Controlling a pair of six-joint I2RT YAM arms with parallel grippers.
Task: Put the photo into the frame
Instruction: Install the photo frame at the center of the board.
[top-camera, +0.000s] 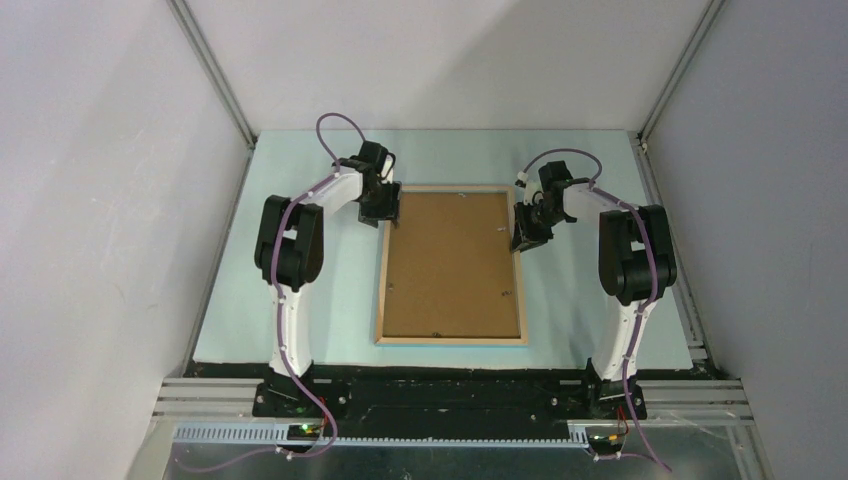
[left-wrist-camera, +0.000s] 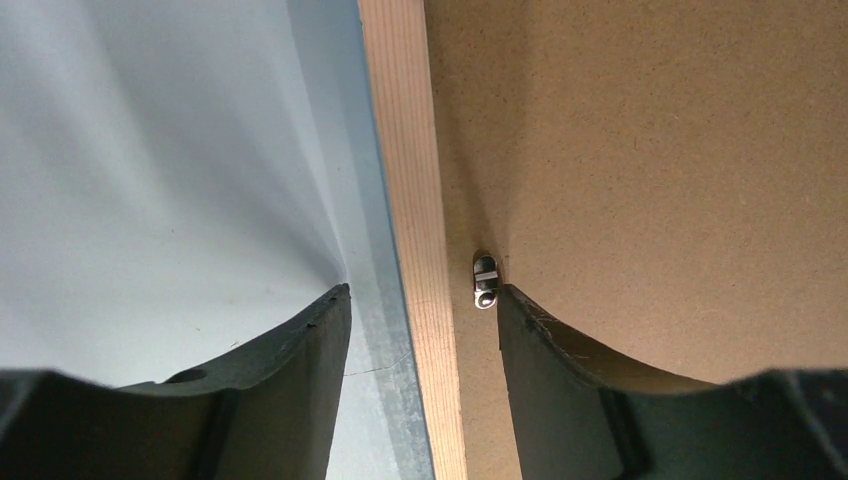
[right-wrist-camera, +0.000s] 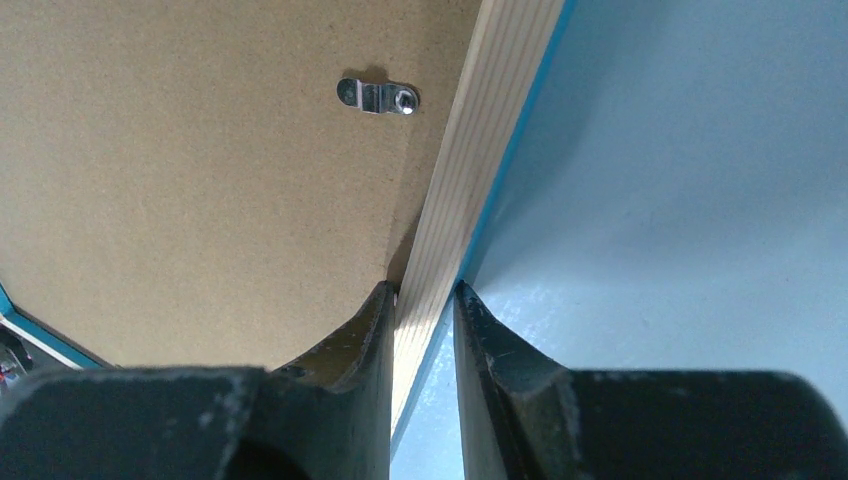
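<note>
Now my right gripper (right-wrist-camera: 425, 292) pinches the frame (right-wrist-camera: 480, 150); my left gripper (left-wrist-camera: 425, 295) straddles its opposite rail, fingers spread, holding nothing; I'd close squarely, missing the clip (left-wrist-camera: 485, 281).

Plain white walls (top-camera: 100, 150), pale blue tabletop (top-camera: 310, 320)

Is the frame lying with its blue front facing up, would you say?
No, the frame shows its light wood back and brown backing board upward.

The brown board (top-camera: 450, 262) hides whatever lies inside the frame (top-camera: 450, 341), so the photo cannot be seen. The frame's blue front faces down, mostly hidden.
</note>
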